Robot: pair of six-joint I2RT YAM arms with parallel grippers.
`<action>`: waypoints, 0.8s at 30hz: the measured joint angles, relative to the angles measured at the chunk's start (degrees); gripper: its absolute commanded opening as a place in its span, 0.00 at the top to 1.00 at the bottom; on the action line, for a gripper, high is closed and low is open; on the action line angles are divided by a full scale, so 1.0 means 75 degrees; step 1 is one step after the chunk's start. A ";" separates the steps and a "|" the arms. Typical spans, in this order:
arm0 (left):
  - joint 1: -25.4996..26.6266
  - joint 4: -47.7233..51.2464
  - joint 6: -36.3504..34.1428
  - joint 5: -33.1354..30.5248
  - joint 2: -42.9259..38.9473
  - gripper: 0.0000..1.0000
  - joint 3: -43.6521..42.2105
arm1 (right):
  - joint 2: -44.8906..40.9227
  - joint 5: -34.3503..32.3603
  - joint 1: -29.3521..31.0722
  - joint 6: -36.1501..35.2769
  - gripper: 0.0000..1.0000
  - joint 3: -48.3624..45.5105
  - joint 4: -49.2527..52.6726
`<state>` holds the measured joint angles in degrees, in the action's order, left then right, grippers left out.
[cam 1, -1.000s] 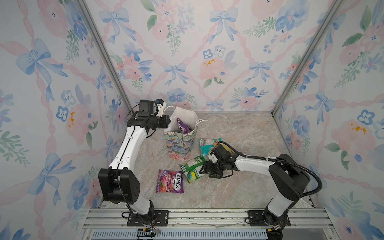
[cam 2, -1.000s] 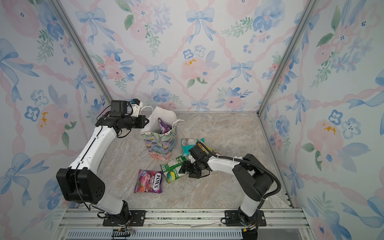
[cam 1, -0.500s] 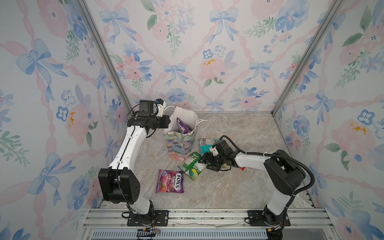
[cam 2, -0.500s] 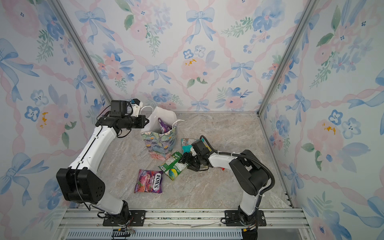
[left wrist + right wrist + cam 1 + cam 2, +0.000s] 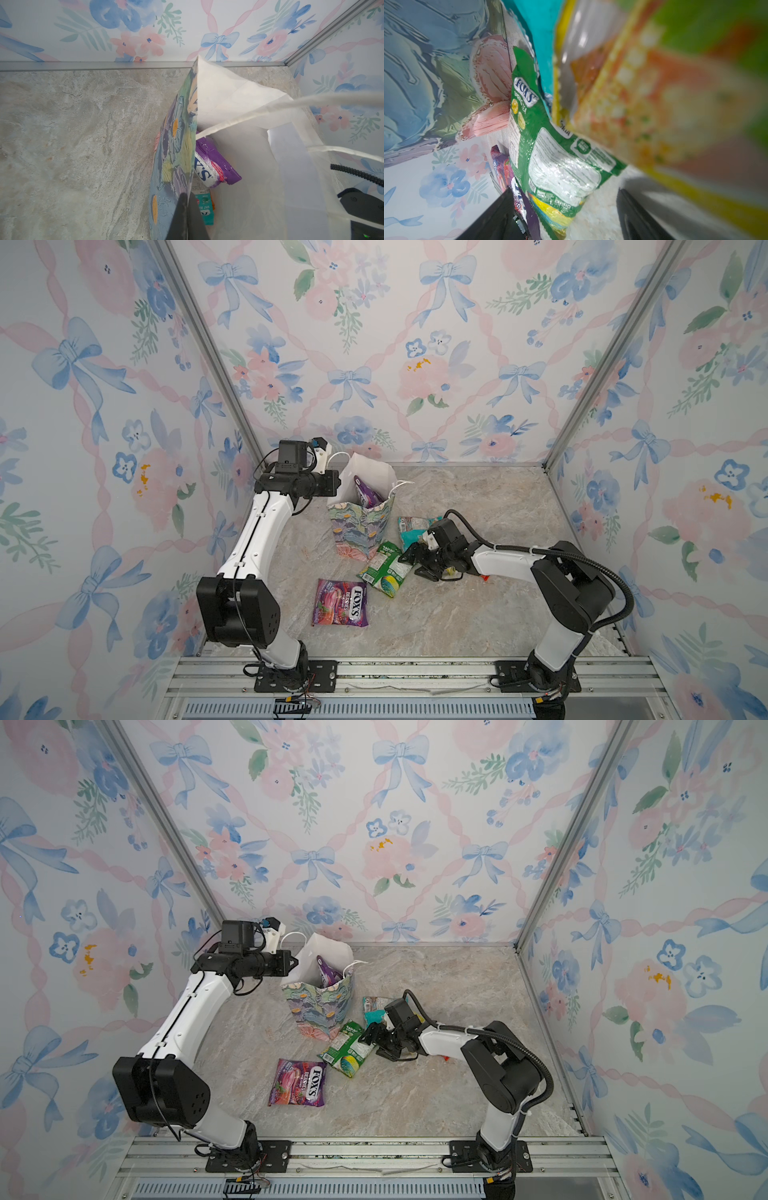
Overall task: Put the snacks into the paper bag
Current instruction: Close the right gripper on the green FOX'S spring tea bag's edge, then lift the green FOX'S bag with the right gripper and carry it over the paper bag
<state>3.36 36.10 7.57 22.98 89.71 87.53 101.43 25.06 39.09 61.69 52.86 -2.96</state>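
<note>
Left claw (image 5: 187, 200) clamped on paper bag (image 5: 361, 526) rim. Left wrist view alone shows teal mint pack (image 5: 204, 207) under purple packet (image 5: 216, 166) inside. Right claw (image 5: 415, 562) apart beside green packet (image 5: 384, 568).

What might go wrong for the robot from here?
The open right gripper sits at the edge of the glossy green packet; the packet may slide away ungrasped.
The paper bag is held only by the left gripper pinching one rim; a shove could tip it.
The purple packet sticking up inside may block the next.
</note>
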 measured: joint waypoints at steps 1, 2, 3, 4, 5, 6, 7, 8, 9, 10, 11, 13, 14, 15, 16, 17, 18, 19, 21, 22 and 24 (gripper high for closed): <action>0.0000 0.0000 0.0000 0.0000 0.0000 1.00 0.0000 | 0.0000 0.0006 0.0029 0.0070 0.21 -0.0006 -0.0047; 0.0000 0.0000 0.0000 0.0000 0.0000 1.00 0.0000 | 0.0000 0.0006 0.0052 0.0105 0.21 -0.0006 -0.0105; 0.0000 0.0000 0.0000 0.0000 0.0000 1.00 0.0000 | 0.0006 0.0012 0.0064 0.0146 0.21 -0.0006 -0.0169; 0.0000 0.0000 0.0000 0.0000 0.0000 1.00 0.0000 | 0.0012 0.0015 0.0067 0.0184 0.21 -0.0006 -0.0227; 0.0000 0.0000 0.0000 0.0000 0.0000 1.00 0.0000 | 0.0023 0.0017 0.0067 0.0227 0.21 -0.0006 -0.0286; 0.0000 0.0000 0.0000 0.0000 0.0000 1.00 0.0000 | 0.0050 0.0026 0.0067 0.0274 0.21 -0.0006 -0.0358; 0.0000 0.0000 0.0000 0.0000 0.0000 1.00 0.0000 | 0.0090 0.0032 0.0067 0.0315 0.21 -0.0003 -0.0440; 0.0000 0.0000 0.0000 0.0000 0.0000 1.00 0.0000 | 0.0137 0.0035 0.0067 0.0353 0.22 -0.0003 -0.0504; 0.0000 0.0000 0.0000 0.0000 0.0000 1.00 0.0000 | 0.0198 0.0035 0.0070 0.0399 0.21 -0.0003 -0.0562; 0.0000 0.0000 0.0000 0.0000 0.0000 1.00 0.0000 | 0.0254 0.0032 0.0070 0.0452 0.21 -0.0003 -0.0606; 0.0000 0.0000 0.0000 0.0000 0.0000 1.00 0.0000 | 0.0300 0.0035 0.0076 0.0475 0.21 -0.0003 -0.0627; 0.0000 0.0000 0.0000 0.0000 0.0000 1.00 0.0000 | 0.0344 0.0058 0.0099 0.0530 0.21 0.0006 -0.0711; 0.0000 0.0003 0.0000 0.0000 0.0000 1.00 0.0000 | 0.0353 0.0064 0.0111 0.0548 0.22 0.0003 -0.0729; 0.0000 0.0000 0.0000 0.0000 0.0000 1.00 0.0000 | 0.0353 0.0064 0.0119 0.0562 0.22 0.0003 -0.0737; 0.0000 0.0003 0.0000 0.0000 0.0000 1.00 0.0000 | 0.0353 0.0064 0.0119 0.0580 0.21 0.0006 -0.0743; 0.0000 0.0000 0.0000 0.0000 0.0000 1.00 0.0000 | 0.0358 0.0064 0.0119 0.0583 0.22 0.0006 -0.0755; 0.0000 0.0000 0.0000 0.0000 0.0000 1.00 0.0000 | 0.0370 0.0064 0.0119 0.0586 0.22 0.0006 -0.0787; 0.0000 0.0000 0.0000 0.0000 0.0000 1.00 0.0000 | 0.0393 0.0067 0.0119 0.0618 0.23 0.0006 -0.0836; 0.0000 0.0000 0.0000 0.0000 0.0000 1.00 0.0000 | 0.0449 0.0087 0.0119 0.0670 0.26 0.0003 -0.0959; 0.0000 0.0000 0.0000 0.0000 0.0000 1.00 0.0000 | 0.0490 0.0096 0.0119 0.0714 0.27 0.0003 -0.1052; 0.0000 0.0000 0.0000 0.0000 0.0000 1.00 0.0000 | 0.0574 0.0090 0.0119 0.0804 0.32 0.0003 -0.1259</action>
<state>3.36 36.10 7.57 22.98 89.71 87.53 105.73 25.74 39.99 67.72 52.88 -12.40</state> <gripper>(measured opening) 0.048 0.706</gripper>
